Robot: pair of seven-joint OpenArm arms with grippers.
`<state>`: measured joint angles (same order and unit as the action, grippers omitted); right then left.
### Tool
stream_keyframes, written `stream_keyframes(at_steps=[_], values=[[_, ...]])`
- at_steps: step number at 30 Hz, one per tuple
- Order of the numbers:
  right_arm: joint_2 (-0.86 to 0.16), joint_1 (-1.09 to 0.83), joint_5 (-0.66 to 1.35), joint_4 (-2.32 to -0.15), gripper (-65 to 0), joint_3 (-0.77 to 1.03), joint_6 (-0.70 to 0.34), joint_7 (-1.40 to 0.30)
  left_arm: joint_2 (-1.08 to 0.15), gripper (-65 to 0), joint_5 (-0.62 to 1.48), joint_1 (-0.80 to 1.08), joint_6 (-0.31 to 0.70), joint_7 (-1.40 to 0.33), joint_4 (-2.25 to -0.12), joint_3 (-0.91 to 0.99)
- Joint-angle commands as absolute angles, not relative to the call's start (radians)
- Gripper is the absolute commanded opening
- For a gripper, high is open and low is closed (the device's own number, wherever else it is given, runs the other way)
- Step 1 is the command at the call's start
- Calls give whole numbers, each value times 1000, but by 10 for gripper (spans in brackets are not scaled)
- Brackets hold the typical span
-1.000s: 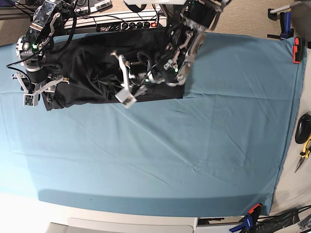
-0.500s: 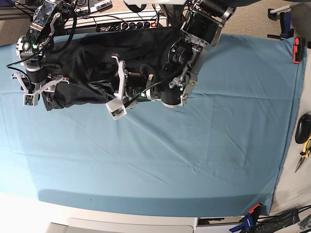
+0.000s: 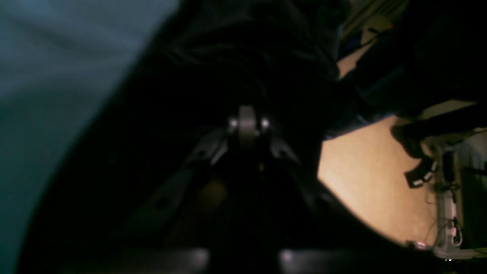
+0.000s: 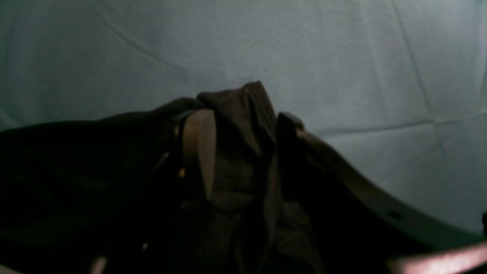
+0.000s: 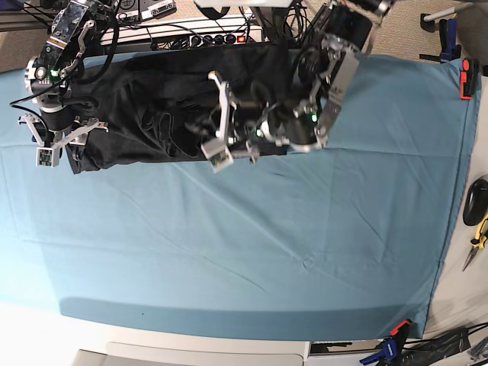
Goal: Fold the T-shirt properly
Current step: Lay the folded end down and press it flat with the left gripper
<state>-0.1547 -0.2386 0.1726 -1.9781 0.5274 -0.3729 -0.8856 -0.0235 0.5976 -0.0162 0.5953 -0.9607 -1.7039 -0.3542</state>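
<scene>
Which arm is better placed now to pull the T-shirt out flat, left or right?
The right, probably. The right hand is half open around a bunch of the T-shirt at its corner, over the teal cloth. The left hand is shut above mid-shirt; whether it holds fabric is unclear.

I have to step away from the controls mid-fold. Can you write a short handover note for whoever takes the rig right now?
Left gripper: shut, held above the dark T-shirt fabric; what it pinches is too blurred to tell.
Right gripper: half open, with a bunched fold of the T-shirt between its fingers, at the shirt's corner in the base view.
The T-shirt lies rumpled along the far edge of the teal cloth, plain black side showing.
Done: both arms are at the shirt.
Left: no neat fold is visible yet; the shirt needs spreading flat and folding.
</scene>
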Motion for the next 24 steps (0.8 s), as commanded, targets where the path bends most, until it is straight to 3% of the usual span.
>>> stream_keyframes(at_steps=[1,12,24], values=[[-169,-233,176,-1993,-384,531,-370,-861,-16,-650,585,-21,599,-909,-1724,-355],[-169,-233,176,-1993,-384,531,-370,-861,-17,-650,313,-6,513,-748,-1707,-358],[-169,-233,187,-1993,-384,531,-370,-862,-6,-650,290,-23,511,-635,-1573,-358]])
